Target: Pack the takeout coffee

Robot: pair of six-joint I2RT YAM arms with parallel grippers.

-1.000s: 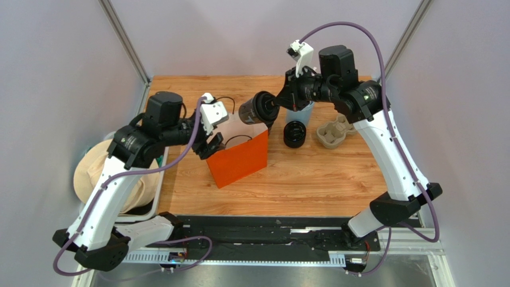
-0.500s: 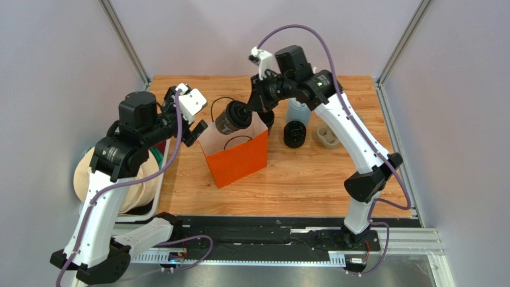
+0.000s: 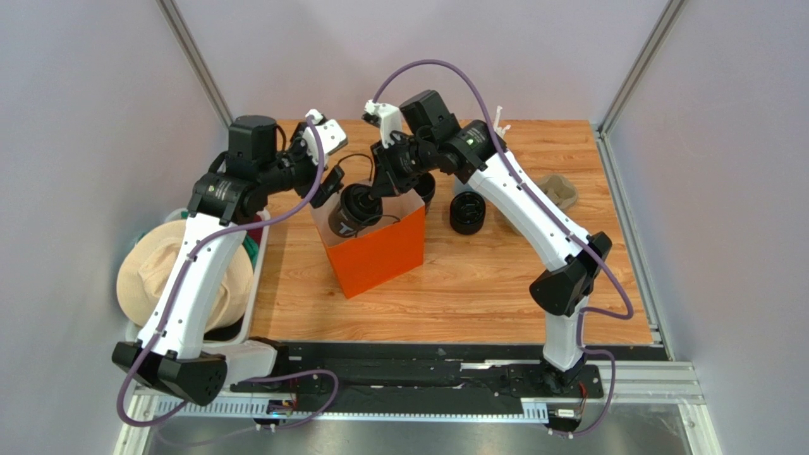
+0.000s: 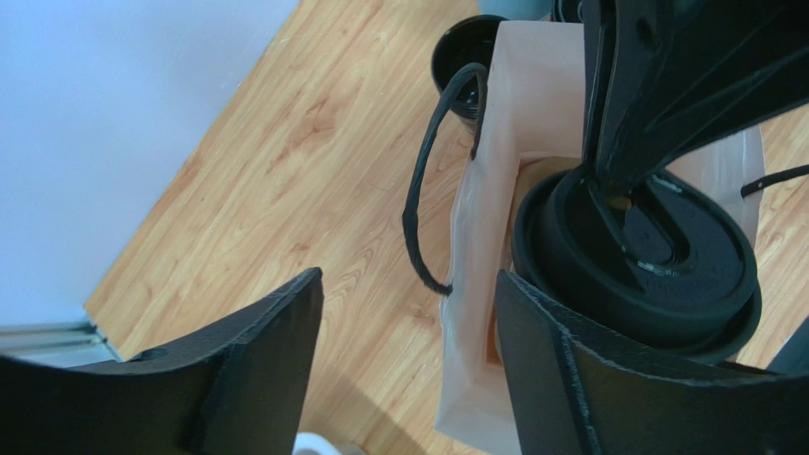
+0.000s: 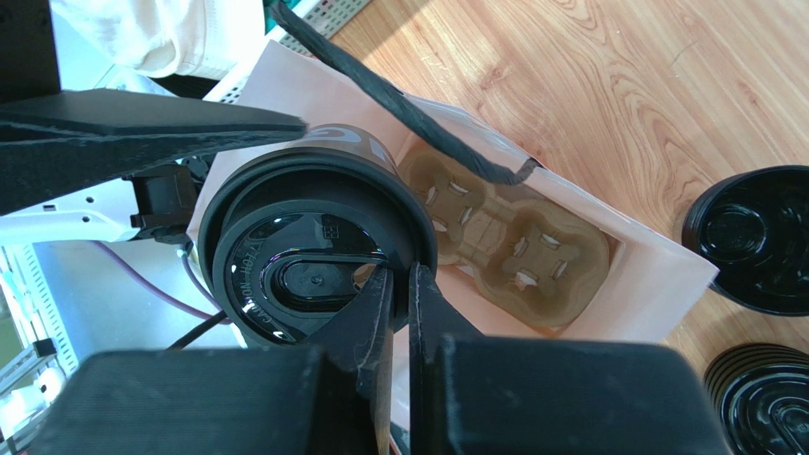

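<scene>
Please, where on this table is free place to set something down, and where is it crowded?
Free: the wood strip of the table between the orange bag and the near edge, and the wood left of the bag. Crowded: the bag's mouth, where the right hand holds the coffee cup beside the open left hand.

I get little room at the orange bag (image 3: 380, 256) mouth, frame centre: the takeout coffee (image 5: 304, 256) and right gripper (image 5: 399, 280) fill most of it, and the cup tray (image 5: 503, 242) covers the floor. The left gripper (image 4: 408, 284), spread wide, crowds its left rim. Free table (image 3: 494, 284) lower right.
</scene>
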